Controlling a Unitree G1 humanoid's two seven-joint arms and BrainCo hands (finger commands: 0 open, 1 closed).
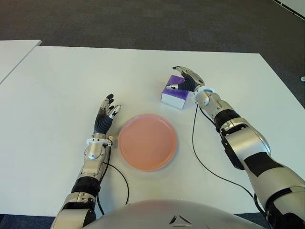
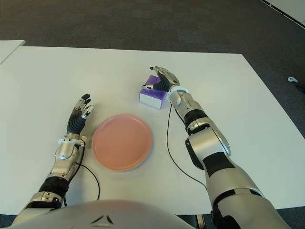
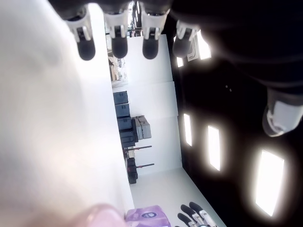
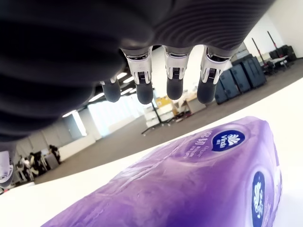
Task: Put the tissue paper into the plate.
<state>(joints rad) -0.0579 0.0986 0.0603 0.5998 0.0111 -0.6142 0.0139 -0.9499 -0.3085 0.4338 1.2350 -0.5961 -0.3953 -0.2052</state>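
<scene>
We see a white table (image 1: 66,76) with a pink plate (image 1: 147,141) lying near its front edge, just before the robot's body. Beyond the plate and a little to its right sits the tissue paper (image 1: 174,95), a purple and white pack lying flat on the table, apart from the plate.

Our right robot hand (image 1: 187,80) reaches over the far right side of the pack. Its fingers (image 4: 174,84) are spread and extended above the purple wrapper, with clear space between their tips and the pack in the right wrist view, so the hand is released and holds nothing. From the eye views the thumb shows close to the pack's top, though we cannot tell whether it touches.

Our left robot hand (image 1: 105,117) shows just to the left of the plate, palm turned inward, fingers (image 3: 118,45) straight and relaxed, grasping nothing. A thin black cable (image 1: 200,157) trails from the right arm across the table to the right of the plate.
</scene>
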